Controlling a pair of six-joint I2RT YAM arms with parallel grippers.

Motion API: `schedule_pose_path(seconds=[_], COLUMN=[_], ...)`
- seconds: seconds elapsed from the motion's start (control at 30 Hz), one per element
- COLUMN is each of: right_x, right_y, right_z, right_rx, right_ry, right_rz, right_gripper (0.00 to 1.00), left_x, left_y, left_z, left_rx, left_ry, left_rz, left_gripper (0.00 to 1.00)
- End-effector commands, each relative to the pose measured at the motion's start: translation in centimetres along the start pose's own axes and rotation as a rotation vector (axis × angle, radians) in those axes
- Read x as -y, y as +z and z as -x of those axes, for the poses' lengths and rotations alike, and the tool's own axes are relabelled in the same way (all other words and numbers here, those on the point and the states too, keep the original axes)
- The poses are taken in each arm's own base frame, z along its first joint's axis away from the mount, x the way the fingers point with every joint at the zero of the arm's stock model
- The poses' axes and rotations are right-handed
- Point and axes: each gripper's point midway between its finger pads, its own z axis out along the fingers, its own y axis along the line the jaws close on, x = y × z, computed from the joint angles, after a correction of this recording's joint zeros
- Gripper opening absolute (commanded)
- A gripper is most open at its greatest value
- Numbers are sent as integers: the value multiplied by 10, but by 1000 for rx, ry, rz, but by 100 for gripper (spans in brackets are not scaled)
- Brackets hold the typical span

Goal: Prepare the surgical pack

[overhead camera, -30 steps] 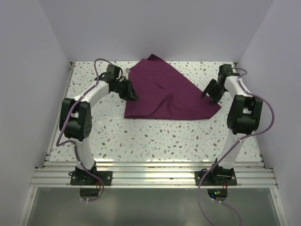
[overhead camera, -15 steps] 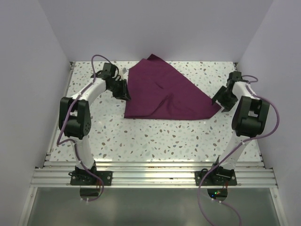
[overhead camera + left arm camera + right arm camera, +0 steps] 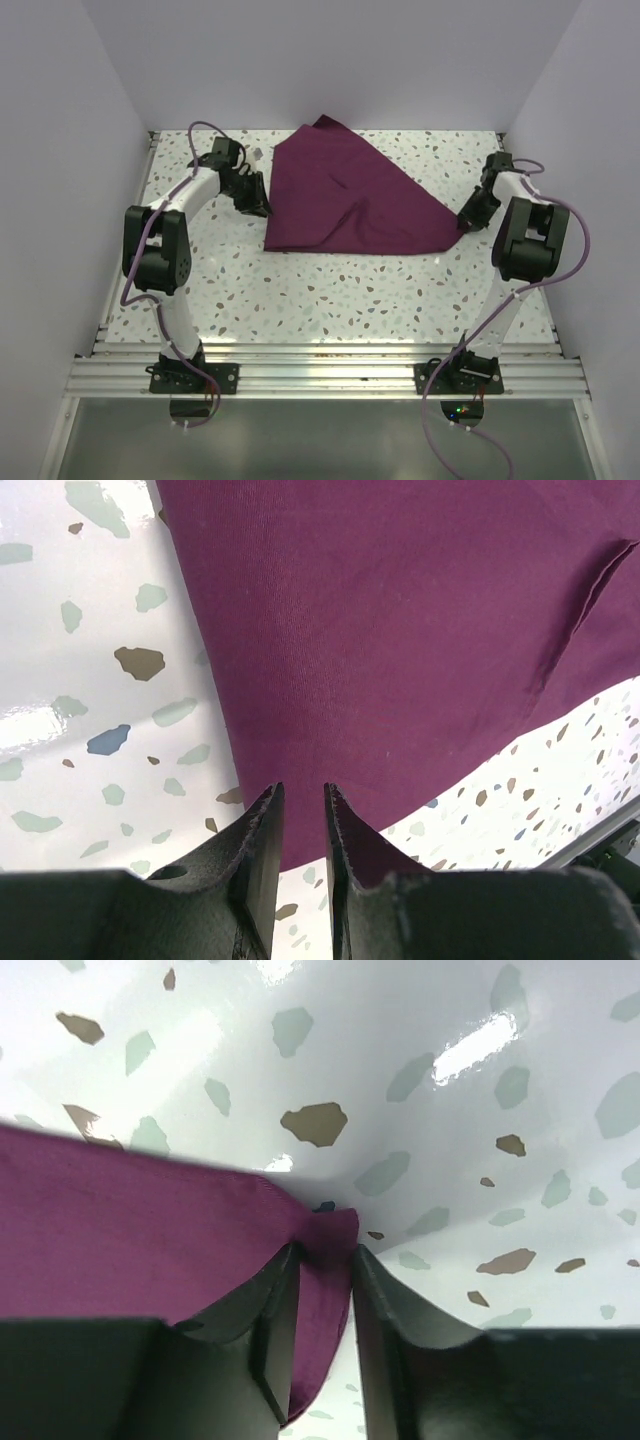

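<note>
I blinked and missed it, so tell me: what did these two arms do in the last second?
The right tool swung down and to the right, onto the cloth's right corner, and now seems to pinch it. The left tool drew slightly left, to the cloth's left edge. The cloth itself lies as it did.

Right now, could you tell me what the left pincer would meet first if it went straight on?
Probably the maroon cloth: the left pincer points across its edge, though height is unclear.
</note>
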Motion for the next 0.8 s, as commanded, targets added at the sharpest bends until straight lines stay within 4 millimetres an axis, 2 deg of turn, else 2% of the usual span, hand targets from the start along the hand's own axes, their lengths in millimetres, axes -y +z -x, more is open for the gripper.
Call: schedule_pose_path(seconds=[0.0, 0.03, 0.07, 0.17, 0.23, 0.3, 0.33, 0.4, 0.43, 0.47, 0.5, 0.53, 0.6, 0.63, 0.7, 0.73, 0.77], right_x=[-11, -12, -16, -34, -48, -71, -92, -116, -132, -157, -170, -192, -216, -234, -253, -269, -278], right_y=[15, 13, 8, -17, -45, -67, -89, -110, -128, -139, -147, -160, -172, -184, -185, -194, -188], right_z=[6, 7, 9, 12, 19, 16, 12, 5, 4, -13, -20, -31, -44, -53, -66, -75, -81], right_rx=[3, 4, 9, 33, 73, 101, 128, 153, 177, 168, 168, 176, 168, 179, 151, 154, 134], right_ry=[-26, -29, -32, -46, -62, -112, -155, -201, -225, -276, -282, -318, -337, -368, -385, -406, -414], right_rz=[59, 63, 76, 143, 186, 223, 259, 301, 337, 384, 411, 452, 505, 542, 575, 609, 617], right_gripper=[29, 22, 10, 0, 0, 0, 0, 0, 0, 0, 0, 0, 0, 0, 0, 0, 0], left_x=[3, 2, 1, -3, -4, -5, -5, -7, -9, -10, -11, -13, -15, -14, -15, -15, -17], left_y=[-3, -3, -3, -3, -3, -2, -1, 0, 1, 1, 1, 3, 6, 8, 13, 15, 16], left_z=[-2, -2, -3, -3, 0, 1, 1, 3, 3, 4, 6, 7, 7, 6, 3, 2, 0], left_rx=[2, 0, -1, -3, 0, -1, -2, 0, 1, 1, 2, 2, 3, 2, 1, -1, -4], left_ry=[19, 18, 16, 19, 23, 22, 22, 25, 24, 24, 27, 26, 18, 14, 5, 5, 1], left_rz=[-17, -13, -8, 16, 20, 23, 25, 32, 42, 47, 52, 61, 64, 55, 45, 45, 48], left_gripper=[26, 27, 27, 26, 26, 27, 27, 27, 26, 27, 27, 27, 27, 27, 27, 27, 27])
